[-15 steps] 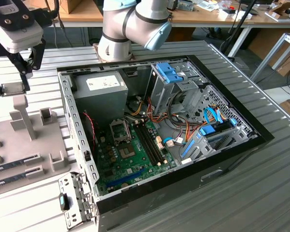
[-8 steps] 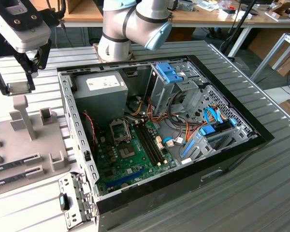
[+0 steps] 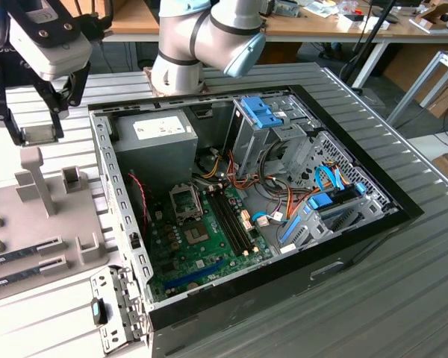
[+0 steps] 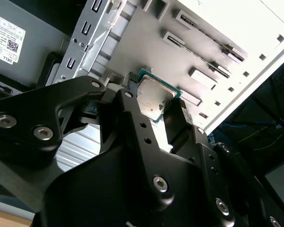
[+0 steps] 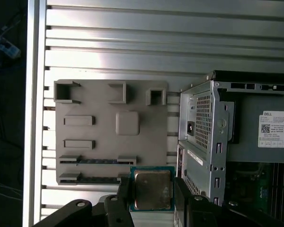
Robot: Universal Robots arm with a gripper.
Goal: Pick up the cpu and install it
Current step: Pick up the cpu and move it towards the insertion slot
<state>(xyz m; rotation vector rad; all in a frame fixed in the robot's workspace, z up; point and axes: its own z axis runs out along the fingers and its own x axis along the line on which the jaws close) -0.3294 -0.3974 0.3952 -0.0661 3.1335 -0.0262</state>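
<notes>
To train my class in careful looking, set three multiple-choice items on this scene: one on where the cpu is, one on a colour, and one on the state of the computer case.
1. Where is the cpu?
A held in the gripper
B on the floor
C in a person's hand

2. What colour is the cpu's thin rim?
A red
B green
C yellow

3. How is the computer case?
A shut by a side panel
B covered with a cloth
C open, its motherboard exposed

Key:
1 A: both wrist views show the fingers clamped on its edges.
2 B: a green edge frames the silvery top.
3 C: the exterior view looks straight in at the board.
</notes>
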